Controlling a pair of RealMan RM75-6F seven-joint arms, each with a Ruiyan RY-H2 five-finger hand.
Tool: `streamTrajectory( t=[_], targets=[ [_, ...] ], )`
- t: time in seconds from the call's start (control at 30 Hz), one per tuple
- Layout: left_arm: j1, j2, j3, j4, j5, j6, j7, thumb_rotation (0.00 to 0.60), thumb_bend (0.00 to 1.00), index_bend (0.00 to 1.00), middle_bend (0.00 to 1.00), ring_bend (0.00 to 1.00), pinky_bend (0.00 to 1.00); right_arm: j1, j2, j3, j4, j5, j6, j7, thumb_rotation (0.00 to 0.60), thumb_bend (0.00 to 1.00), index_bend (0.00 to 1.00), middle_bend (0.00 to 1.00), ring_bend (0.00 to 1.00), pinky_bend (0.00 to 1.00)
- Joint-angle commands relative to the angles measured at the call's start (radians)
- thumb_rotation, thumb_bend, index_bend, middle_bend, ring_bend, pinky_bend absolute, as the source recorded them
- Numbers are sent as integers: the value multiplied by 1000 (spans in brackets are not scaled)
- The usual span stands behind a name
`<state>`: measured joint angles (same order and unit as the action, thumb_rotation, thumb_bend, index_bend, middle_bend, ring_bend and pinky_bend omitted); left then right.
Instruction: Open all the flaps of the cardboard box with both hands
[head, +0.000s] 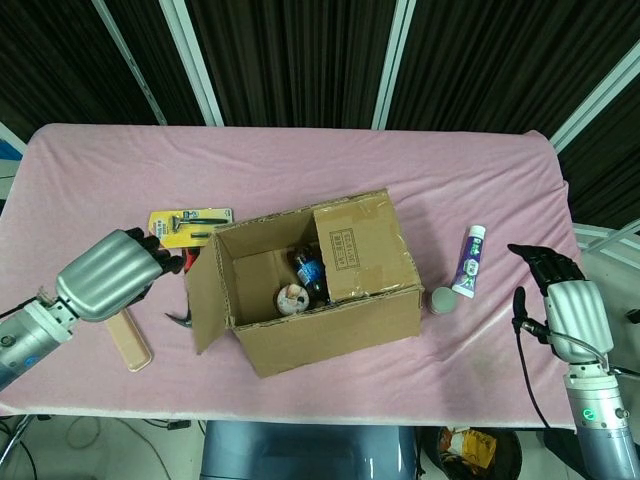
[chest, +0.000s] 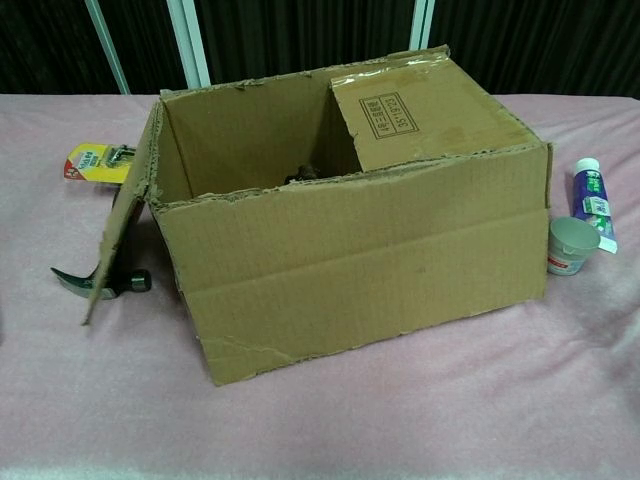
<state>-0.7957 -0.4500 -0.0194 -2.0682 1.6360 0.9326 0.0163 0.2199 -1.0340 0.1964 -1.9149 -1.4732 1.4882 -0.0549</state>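
Left hand at the left table edge, fingers curled in, holding nothing, fingertips close to the cardboard box. Right hand off the table's right edge, fingers pointing up and away, empty; head view only, cannot tell whether fingers are spread or closed. Neither hand shows in the chest view.

Cardboard box sits mid-table on the pink table, slightly rotated. Left flap is folded out and hangs down along the box's left side; in chest view it leans outward over the hammer. Right flap is closed, lying flat over the right half of the opening, printed label on top. Inside the open half: a dark bottle and a small round item, details unclear.

Hammer lies just left of the box, head partly hidden by the hanging flap. Yellow packaged tool lies beyond it, near the box's left rear corner. Tan flat block lies just below the left hand. Right of the box: small grey-capped jar near the box wall, white and purple tube just beside it.
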Motion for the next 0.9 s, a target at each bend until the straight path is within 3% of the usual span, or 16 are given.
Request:
streamTrajectory(
  t=[0.03,0.17,0.27,0.37,0.47,0.57,0.63,0.9],
  targets=[
    [68,-7,37,53,36,55,-46,600,802,365,498,380,426,1,1,-1,0,1,-3,-5,600,661,192,257,216,254],
    [185,-104,57,116,8,201,-99,600,450,175,226,136,207,6,14,-8,7,-14,-17,-6,600,636,192,253,216,254],
    [291,-215,63,169,-32,343,-101,600,311,96,94,36,108,16,30,-18,23,-64,-28,5,600,632,192,234,189,254],
    [385,-326,62,228,-69,472,-85,600,299,66,63,21,91,36,47,-24,42,-121,-43,-7,600,631,192,213,161,254],
    [477,-445,65,323,-98,582,-50,600,303,55,53,19,85,78,74,-16,50,-180,-81,-69,600,713,193,211,161,253],
    [531,-521,74,405,-115,626,-42,600,305,43,40,11,80,126,92,3,38,-205,-131,-125,600,848,192,211,161,253],
    [560,-563,78,453,-123,647,-59,600,305,28,28,2,66,170,104,21,19,-212,-183,-164,600,886,192,211,161,253],
    [621,-670,48,592,-131,715,-156,600,305,0,6,0,47,389,59,104,-30,-141,-449,-354,600,930,192,214,161,253]
  ],
)
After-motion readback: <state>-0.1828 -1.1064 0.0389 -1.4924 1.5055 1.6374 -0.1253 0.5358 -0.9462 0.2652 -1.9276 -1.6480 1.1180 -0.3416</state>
